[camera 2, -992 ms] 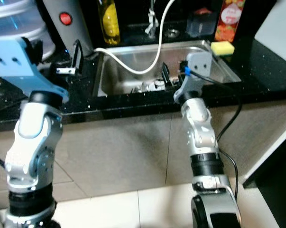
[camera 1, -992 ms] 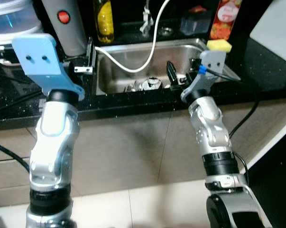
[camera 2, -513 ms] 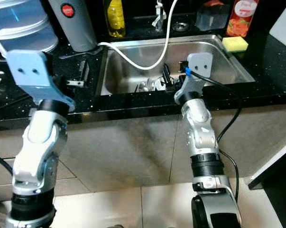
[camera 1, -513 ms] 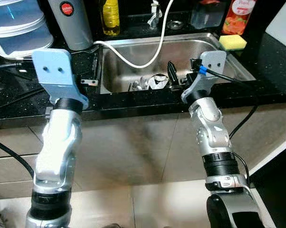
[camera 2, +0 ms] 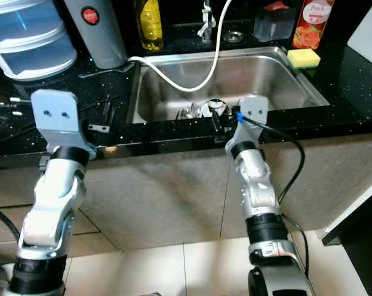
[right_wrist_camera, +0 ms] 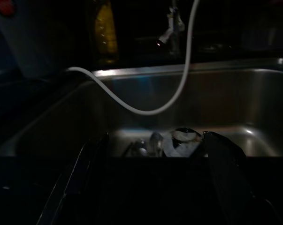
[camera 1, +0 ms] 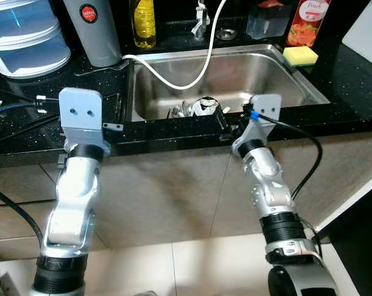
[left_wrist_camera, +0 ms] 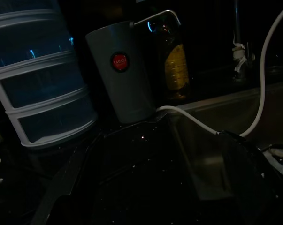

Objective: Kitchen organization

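Barely begun, judging by how things lie. Right gripper (right_wrist_camera: 146, 187) poised at the front lip of the steel sink (camera 1: 278, 68), fingers (right_wrist_camera: 225, 164) spread wide and holding nothing; just beyond the fingertips, down on the sink floor, a small heap of metal utensils and a crumpled whitish scrap (camera 1: 195, 109), untouched and apart from both fingers. White hose (camera 1: 186, 77) looping down into the basin above that heap, well past the fingertips. Left gripper (left_wrist_camera: 150, 187) over the black counter (camera 1: 25, 132), fingers (left_wrist_camera: 61, 197) likewise parted and empty, with the grey jug (left_wrist_camera: 120, 82), the tiered blue container (left_wrist_camera: 42, 93) and the yellow bottle (camera 1: 142, 24) standing ahead of the fingertips, none within the gap. Yellow sponge (camera 1: 300, 55) off beyond the right gripper, on the far rim. Nothing gripped, nothing visibly sorted; clearing the sink looks wholly left to do.
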{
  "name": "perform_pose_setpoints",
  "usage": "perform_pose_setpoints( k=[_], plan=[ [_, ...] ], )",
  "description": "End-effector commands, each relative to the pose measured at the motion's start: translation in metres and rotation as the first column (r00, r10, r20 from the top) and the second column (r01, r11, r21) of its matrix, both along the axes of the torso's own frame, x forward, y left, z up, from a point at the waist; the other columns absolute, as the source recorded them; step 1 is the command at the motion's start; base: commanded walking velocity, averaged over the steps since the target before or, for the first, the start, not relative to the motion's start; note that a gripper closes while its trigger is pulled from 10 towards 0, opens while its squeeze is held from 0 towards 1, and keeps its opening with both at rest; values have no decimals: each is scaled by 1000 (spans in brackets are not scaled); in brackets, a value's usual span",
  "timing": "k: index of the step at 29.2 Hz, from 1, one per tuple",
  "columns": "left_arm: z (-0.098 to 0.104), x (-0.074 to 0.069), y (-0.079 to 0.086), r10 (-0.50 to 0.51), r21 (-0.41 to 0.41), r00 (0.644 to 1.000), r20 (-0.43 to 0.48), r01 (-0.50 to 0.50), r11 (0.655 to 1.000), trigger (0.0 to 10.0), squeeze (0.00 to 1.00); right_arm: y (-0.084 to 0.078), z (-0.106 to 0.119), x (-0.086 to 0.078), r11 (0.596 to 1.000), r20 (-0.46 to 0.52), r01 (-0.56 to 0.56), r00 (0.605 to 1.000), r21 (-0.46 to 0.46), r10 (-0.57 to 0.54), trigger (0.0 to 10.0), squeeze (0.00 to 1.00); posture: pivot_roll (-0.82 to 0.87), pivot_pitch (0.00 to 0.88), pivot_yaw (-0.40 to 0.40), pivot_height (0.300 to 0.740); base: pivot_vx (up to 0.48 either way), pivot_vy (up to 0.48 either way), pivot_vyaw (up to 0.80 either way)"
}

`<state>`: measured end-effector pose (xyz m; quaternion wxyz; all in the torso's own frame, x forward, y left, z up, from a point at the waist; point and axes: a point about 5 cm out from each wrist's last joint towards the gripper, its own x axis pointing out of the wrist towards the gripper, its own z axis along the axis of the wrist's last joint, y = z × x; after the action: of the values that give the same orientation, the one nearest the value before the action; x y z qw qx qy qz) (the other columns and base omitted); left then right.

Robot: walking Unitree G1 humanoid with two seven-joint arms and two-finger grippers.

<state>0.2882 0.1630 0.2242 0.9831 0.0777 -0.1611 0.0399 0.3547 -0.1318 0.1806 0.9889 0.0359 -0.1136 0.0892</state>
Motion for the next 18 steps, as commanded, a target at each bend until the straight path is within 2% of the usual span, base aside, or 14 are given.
perform_pose_setpoints(
  k=[1, 6, 10, 11, 12, 14, 17, 18],
  plan=[
    [-1, 5, 1, 15, -14, 1000, -17, -15, 1000, 10000, 0, 12, 6, 1, 999, 27, -39, 999, 1, 39, 10000, 0, -45, 14, 71, 740, 0, 0, 0],
    [4, 9, 5, 55, 34, 998, -24, -54, 998, 10000, 0, 21, 15, 4, 997, 56, -71, 996, 8, 70, 10000, 0, -25, 17, 61, 740, 0, 0, 0],
    [4, 12, 14, 104, 17, 992, -64, -103, 995, 10000, 0, 24, 21, 7, 996, 72, -83, 994, 16, 81, 10000, 0, -23, 17, 60, 740, 0, 0, 0],
    [8, 10, 24, 151, -40, 985, -82, -154, 987, 10000, 0, 26, 25, 7, 996, 85, -89, 993, 20, 87, 10000, 0, 0, 16, 48, 740, 0, 0, 0],
    [8, 10, 24, 151, -40, 985, -82, -154, 987, 10000, 0, 26, 25, 7, 996, 85, -89, 993, 20, 87, 10000, 0, 0, 16, 48, 740, 0, 0, 0],
    [13, 9, 32, 210, -49, 973, -97, -216, 975, 10000, 0, 27, 28, 7, 995, 94, -93, 991, 21, 91, 10000, 0, 2, 13, 42, 740, 0, 0, 0],
    [18, 11, 33, 207, -74, 973, -101, -215, 974, 10000, 0, 26, 30, 8, 995, 98, -95, 991, 18, 93, 10000, 0, 0, 11, 40, 740, 0, 0, 0],
    [22, 11, 28, 160, -77, 983, -85, -167, 983, 10000, 0, 24, 31, 9, 996, 102, -94, 991, 12, 92, 10000, 0, -5, 9, 38, 740, 0, 0, 0]
  ],
)
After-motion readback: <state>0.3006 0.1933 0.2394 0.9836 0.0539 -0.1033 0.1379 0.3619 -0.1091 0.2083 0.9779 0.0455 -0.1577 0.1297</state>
